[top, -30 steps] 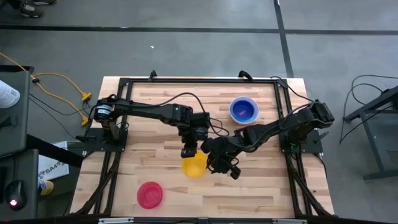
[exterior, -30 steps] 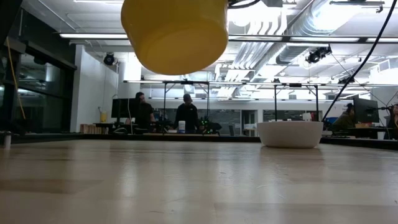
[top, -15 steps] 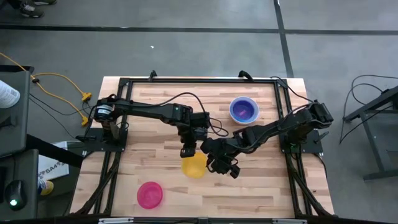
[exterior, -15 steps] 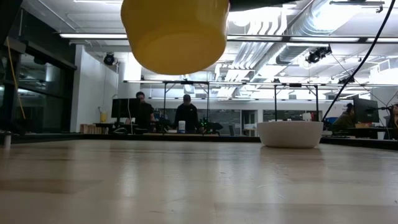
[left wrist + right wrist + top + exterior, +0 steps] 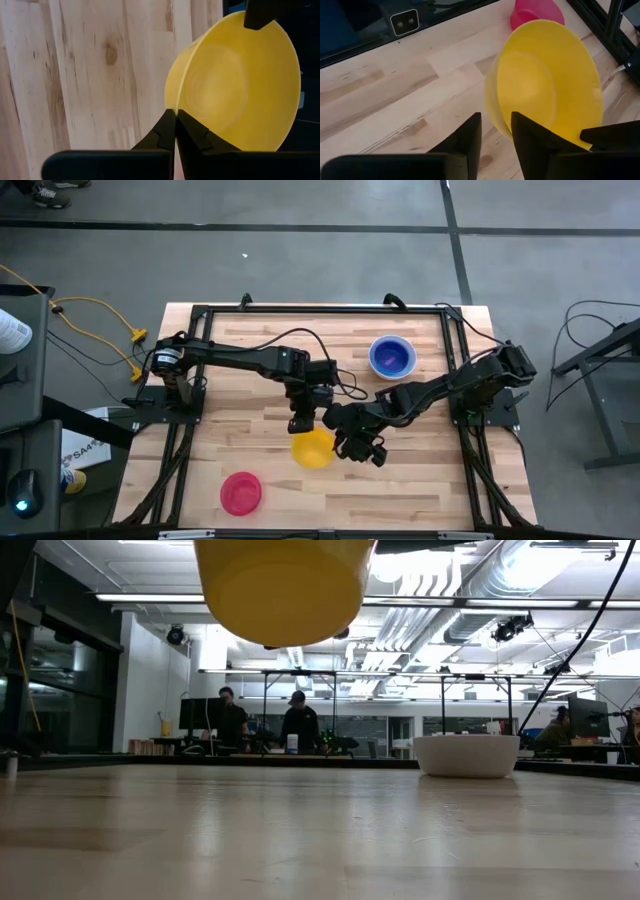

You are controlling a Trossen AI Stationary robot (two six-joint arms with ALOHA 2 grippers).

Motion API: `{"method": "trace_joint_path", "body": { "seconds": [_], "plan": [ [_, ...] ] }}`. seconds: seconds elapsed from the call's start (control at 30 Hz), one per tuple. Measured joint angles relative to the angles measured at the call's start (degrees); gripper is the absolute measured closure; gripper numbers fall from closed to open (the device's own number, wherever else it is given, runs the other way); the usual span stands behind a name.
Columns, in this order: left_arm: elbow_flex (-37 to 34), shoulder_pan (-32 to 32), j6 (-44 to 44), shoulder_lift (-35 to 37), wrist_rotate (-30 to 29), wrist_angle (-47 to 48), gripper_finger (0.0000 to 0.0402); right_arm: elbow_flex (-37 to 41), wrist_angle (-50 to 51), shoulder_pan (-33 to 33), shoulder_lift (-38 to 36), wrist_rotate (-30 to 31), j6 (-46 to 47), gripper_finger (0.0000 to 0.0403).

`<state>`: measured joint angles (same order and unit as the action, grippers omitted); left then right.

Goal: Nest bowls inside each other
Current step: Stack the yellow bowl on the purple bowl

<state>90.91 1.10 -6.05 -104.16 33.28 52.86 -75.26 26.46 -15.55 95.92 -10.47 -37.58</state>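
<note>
A yellow bowl (image 5: 312, 450) hangs above the middle of the table, high in the low view (image 5: 280, 590). My left gripper (image 5: 303, 426) is shut on its far rim. My right gripper (image 5: 496, 117) stands open at the bowl's right rim, one finger outside the wall and one inside; table shows between the outer finger and the wall. A red bowl (image 5: 241, 493) rests on its base near the front left. A blue bowl (image 5: 391, 357) sits inside a white bowl (image 5: 467, 755) at the back right. My left gripper pinches the yellow bowl's rim (image 5: 174, 106) between its two fingers, one on the inner side of the wall and one on the outer. The fingers slant down from the far side. The bowl hangs clear of the table, opening up and close to level. My right gripper straddles the rim (image 5: 492, 112); whether its inner finger (image 5: 530, 132) touches the wall, I cannot tell.
Black frame rails (image 5: 320, 310) run around the table's edges. Bare wood lies under the hanging bowl and toward the near edge. Beyond the table's far edge, people sit at desks in the room (image 5: 300, 725).
The yellow bowl has tipped a little toward level in my left gripper's hold; its base stands slightly higher in the low view than a second ago. It has stayed above the same spot on the table.
</note>
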Motion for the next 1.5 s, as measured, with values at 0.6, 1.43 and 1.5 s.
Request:
{"method": "trace_joint_path", "body": {
  "seconds": [0.6, 1.43, 1.5],
  "plan": [
    [0.0, 0.0, 0.4, 0.1, 0.5, -0.8, 0.0401, 0.0, -0.5, -0.3, 0.0, 0.0, -0.2, 0.0393],
    [0.1, 0.1, 4.1, 0.1, -8.3, -1.2, 0.0306, 0.0, 1.1, -0.2, 0.1, -0.1, 0.7, 0.04],
    [0.1, 0.0, 4.1, 0.1, -6.9, -1.0, 0.0305, 0.0, 1.5, -0.2, 0.1, -0.2, 1.1, 0.04]
  ]
}}
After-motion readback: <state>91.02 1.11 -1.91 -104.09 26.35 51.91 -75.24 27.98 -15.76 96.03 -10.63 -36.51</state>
